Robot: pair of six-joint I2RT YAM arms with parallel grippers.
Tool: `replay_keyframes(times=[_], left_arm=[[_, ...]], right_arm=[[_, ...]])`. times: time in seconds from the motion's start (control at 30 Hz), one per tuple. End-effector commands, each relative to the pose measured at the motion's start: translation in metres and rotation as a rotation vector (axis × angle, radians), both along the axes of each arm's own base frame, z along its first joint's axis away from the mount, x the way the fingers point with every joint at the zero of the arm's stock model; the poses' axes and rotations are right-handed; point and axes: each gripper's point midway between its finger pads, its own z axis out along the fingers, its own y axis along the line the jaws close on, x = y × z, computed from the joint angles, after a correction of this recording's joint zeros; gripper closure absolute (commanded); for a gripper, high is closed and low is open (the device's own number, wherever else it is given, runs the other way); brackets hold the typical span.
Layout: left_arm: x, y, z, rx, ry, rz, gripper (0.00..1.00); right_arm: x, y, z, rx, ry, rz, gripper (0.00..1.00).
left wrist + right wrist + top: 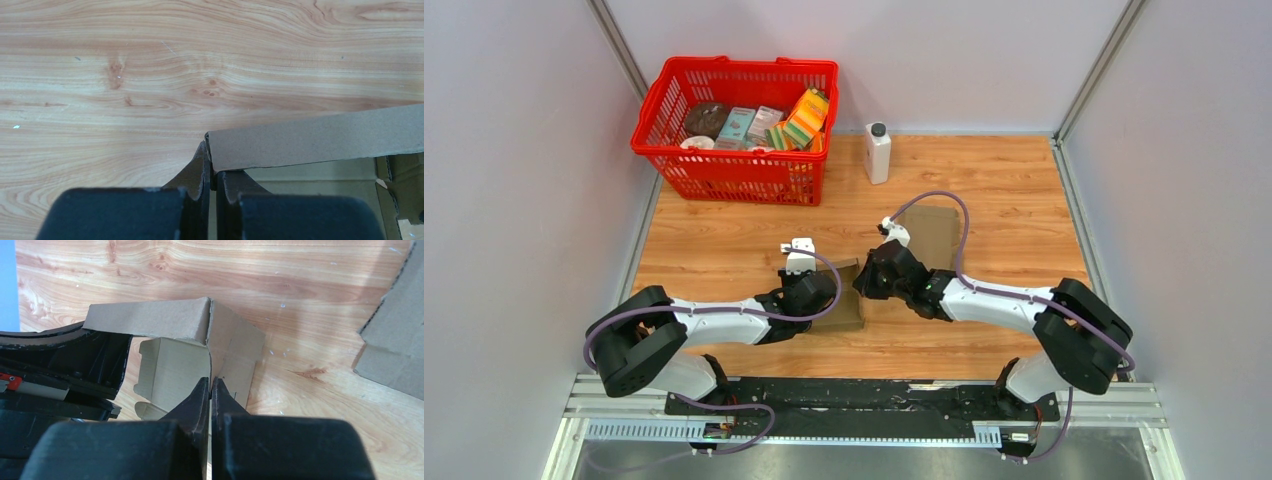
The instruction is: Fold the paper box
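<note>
On wooden table (1004,200), between the arms: paper box (852,305), open side up, long axis running near-to-far. Pinched by left gripper (210,150) and right gripper (210,382), jaws nearly closed on thin walls (grip clear only from wrists)

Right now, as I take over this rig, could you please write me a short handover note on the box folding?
Left gripper: shut on the end of one raised wall of the box.
Right gripper: shut on the adjoining wall.
Box: on the table between the two arms, partly formed. A second cardboard sheet lies flat beyond the right arm.
Done: two walls stand upright and meet at a corner.
Left: the other walls and inner flaps look unfolded; the arms hide part of the box, so check before moving.
</note>
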Motion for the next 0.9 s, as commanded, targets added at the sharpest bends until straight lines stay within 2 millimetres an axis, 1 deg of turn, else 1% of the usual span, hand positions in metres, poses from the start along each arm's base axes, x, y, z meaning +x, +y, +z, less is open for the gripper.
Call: replay_keyframes(times=[0.0, 0.07, 0.13, 0.17, 0.2, 0.23, 0.27, 0.3, 0.4, 0.5, 0.53, 0.57, 0.6, 0.7, 0.83, 0.87], left_arm=[[-0.007, -0.009, -0.005, -0.004, 0.038, -0.052, 1.00], [-0.008, -0.008, -0.005, 0.002, 0.039, -0.050, 1.00], [-0.008, -0.006, -0.005, -0.001, 0.038, -0.045, 1.00], [-0.008, -0.006, -0.004, -0.005, 0.033, -0.045, 1.00], [-0.009, -0.006, -0.004, -0.008, 0.032, -0.044, 1.00], [-0.009, -0.005, -0.005, -0.008, 0.033, -0.043, 1.00], [-0.009, -0.005, -0.004, -0.012, 0.032, -0.042, 1.00], [-0.009, -0.005, -0.005, -0.011, 0.033, -0.041, 1.00], [-0.010, -0.005, -0.007, -0.008, 0.036, -0.043, 1.00], [-0.009, -0.006, -0.006, -0.008, 0.035, -0.045, 1.00], [-0.009, -0.006, -0.006, -0.009, 0.034, -0.045, 1.00], [-0.009, -0.006, -0.006, -0.010, 0.035, -0.047, 1.00], [-0.009, -0.007, -0.005, -0.011, 0.034, -0.047, 1.00], [-0.010, -0.006, -0.005, -0.011, 0.035, -0.046, 1.00], [-0.009, -0.004, -0.006, -0.004, 0.034, -0.042, 1.00], [-0.010, -0.004, -0.006, -0.006, 0.035, -0.043, 1.00]], right_arm=[[0.012, 0.040, 0.049, 0.208, -0.125, 0.084, 1.00], [0.015, 0.037, 0.042, 0.170, -0.129, 0.081, 0.98], [0.015, 0.029, 0.039, 0.119, -0.156, 0.091, 0.90], [0.016, 0.024, 0.037, 0.096, -0.165, 0.082, 0.82], [0.013, 0.016, 0.028, 0.066, -0.165, 0.080, 0.79], [0.011, 0.011, 0.026, 0.051, -0.161, 0.070, 0.77], [0.012, 0.004, 0.021, 0.024, -0.156, 0.047, 0.71], [0.008, -0.001, 0.011, -0.003, -0.139, 0.055, 0.69], [-0.001, -0.008, -0.004, -0.046, -0.105, 0.071, 0.61], [0.000, -0.015, -0.014, -0.094, -0.099, 0.064, 0.52], [0.003, -0.015, -0.015, -0.114, -0.102, 0.063, 0.51], [0.007, -0.020, -0.018, -0.146, -0.106, 0.035, 0.50], [0.006, -0.028, -0.025, -0.196, -0.082, 0.023, 0.50], [0.010, -0.037, -0.034, -0.249, -0.057, -0.034, 0.50], [0.011, -0.036, -0.048, -0.275, -0.028, -0.039, 0.52], [0.013, -0.034, -0.049, -0.278, -0.027, -0.047, 0.56]])
